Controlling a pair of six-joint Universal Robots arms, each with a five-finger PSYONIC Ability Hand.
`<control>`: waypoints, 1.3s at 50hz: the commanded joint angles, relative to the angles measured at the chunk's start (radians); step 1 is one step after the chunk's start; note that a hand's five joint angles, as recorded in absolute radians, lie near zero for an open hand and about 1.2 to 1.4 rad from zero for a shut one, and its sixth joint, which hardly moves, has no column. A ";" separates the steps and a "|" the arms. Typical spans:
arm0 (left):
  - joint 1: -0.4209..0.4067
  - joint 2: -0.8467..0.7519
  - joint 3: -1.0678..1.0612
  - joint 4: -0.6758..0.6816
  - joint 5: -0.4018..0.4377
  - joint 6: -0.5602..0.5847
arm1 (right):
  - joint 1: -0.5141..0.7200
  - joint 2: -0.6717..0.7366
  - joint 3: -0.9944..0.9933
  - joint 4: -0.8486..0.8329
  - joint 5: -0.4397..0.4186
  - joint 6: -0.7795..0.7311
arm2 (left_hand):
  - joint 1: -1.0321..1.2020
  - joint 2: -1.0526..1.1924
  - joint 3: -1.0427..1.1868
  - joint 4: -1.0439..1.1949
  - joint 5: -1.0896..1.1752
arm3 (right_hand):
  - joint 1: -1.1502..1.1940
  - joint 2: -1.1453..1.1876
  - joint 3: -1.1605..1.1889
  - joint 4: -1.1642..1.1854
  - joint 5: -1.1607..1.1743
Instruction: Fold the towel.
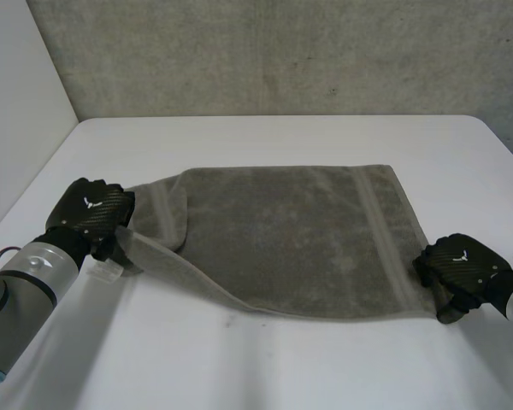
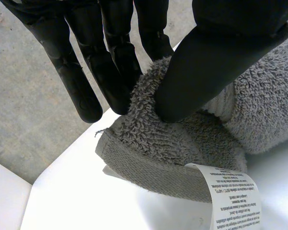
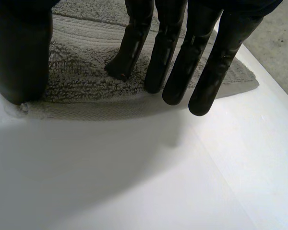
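White table (image 1: 265,367) underneath it all, smooth and bright, far right corner rounded. A grey concrete wall (image 1: 282,51) rises right behind the table's far edge, rough and speckled. A plain white panel (image 1: 17,102) stands along the table's left side.

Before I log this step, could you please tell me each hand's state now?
Left hand: shut on a corner of the towel, pinched under the thumb.
Right hand: open, held low and tilted at the towel's edge.
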 commanded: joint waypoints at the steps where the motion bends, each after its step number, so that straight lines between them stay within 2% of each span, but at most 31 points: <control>1: 0.000 -0.002 0.000 0.000 0.002 0.000 | 0.021 0.010 -0.017 0.000 0.014 0.007 | 0.194 0.177 0.178 0.176 0.198 | 0.026 0.029 0.029 0.029 0.164; 23: 0.000 -0.012 0.005 0.000 0.002 0.000 | 0.092 0.000 -0.080 0.012 0.068 0.018 | 0.194 0.177 0.178 0.176 0.198 | 0.026 0.029 0.029 0.029 0.164; 29: 0.000 -0.015 0.005 0.000 0.002 0.000 | 0.118 -0.006 -0.118 0.012 0.068 0.082 | 0.194 0.177 0.178 0.176 0.198 | 0.026 0.029 0.029 0.029 0.164; 41: 0.000 -0.022 0.000 0.000 0.002 0.001 | 0.123 0.003 -0.131 0.012 0.067 0.091 | 0.194 0.177 0.178 0.176 0.198 | 0.035 0.038 0.038 0.037 0.173; 44: 0.000 -0.022 0.000 0.000 0.002 0.001 | 0.123 0.009 -0.131 0.012 0.067 0.090 | 0.194 0.177 0.178 0.176 0.198 | 0.167 0.170 0.170 0.170 0.305; 45: 0.000 -0.023 0.000 0.000 0.002 0.001 | 0.123 0.012 -0.132 0.012 0.067 0.088 | 0.194 0.177 0.178 0.176 0.198 | 0.306 0.310 0.309 0.309 0.445; 46: 0.000 -0.023 0.000 0.000 0.002 0.001 | 0.123 0.012 -0.132 0.012 0.067 0.088 | 0.194 0.177 0.178 0.176 0.198 | 0.308 0.311 0.311 0.310 0.446; 47: 0.000 -0.028 0.000 0.000 0.002 0.001 | 0.123 0.013 -0.132 0.012 0.070 0.090 | 0.194 0.177 0.178 0.176 0.198 | 0.464 0.467 0.467 0.466 0.602; 50: 0.000 -0.029 -0.001 -0.001 0.002 0.003 | 0.118 0.004 -0.135 0.018 0.073 0.096 | 0.194 0.177 0.178 0.176 0.198 | 0.465 0.468 0.468 0.468 0.603; 54: 0.003 -0.028 -0.005 -0.005 0.000 0.003 | 0.110 -0.031 -0.134 0.049 0.071 0.114 | 0.194 0.177 0.178 0.176 0.198 | 0.465 0.468 0.468 0.468 0.603; 60: 0.002 -0.002 -0.032 -0.014 0.002 0.012 | 0.093 -0.168 -0.140 0.224 0.074 0.130 | 0.194 0.177 0.178 0.176 0.198 | 0.465 0.468 0.468 0.468 0.603; 65: 0.009 0.098 -0.078 -0.018 0.002 0.018 | -0.006 -0.255 -0.158 0.389 0.070 0.119 | 0.194 0.177 0.178 0.176 0.198 | 0.465 0.468 0.468 0.468 0.603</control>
